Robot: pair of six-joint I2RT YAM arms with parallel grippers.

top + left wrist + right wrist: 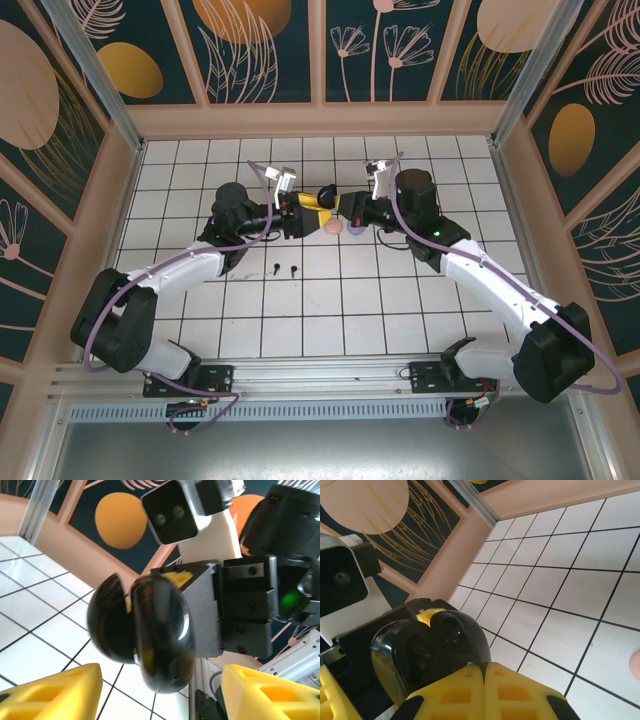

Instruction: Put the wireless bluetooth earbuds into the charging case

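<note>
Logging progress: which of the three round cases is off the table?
The black case, hinged open and pinched in the fingers of the right gripper; the pink one and lilac one lie on the tiles.

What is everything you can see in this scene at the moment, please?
Charging case: one, black, hinged open, held above the table's middle.
Earbuds: two, black, on the tiles nearer the left arm.
Pink disc: one, pink, on the tiles close to the grippers.
Lilac disc: one, lilac, right beside the pink one.
Table: one, white tiles with dark lines.
Left gripper: one, yellow fingers, open, facing the case.
Right gripper: one, yellow fingers, shut on the case.
</note>
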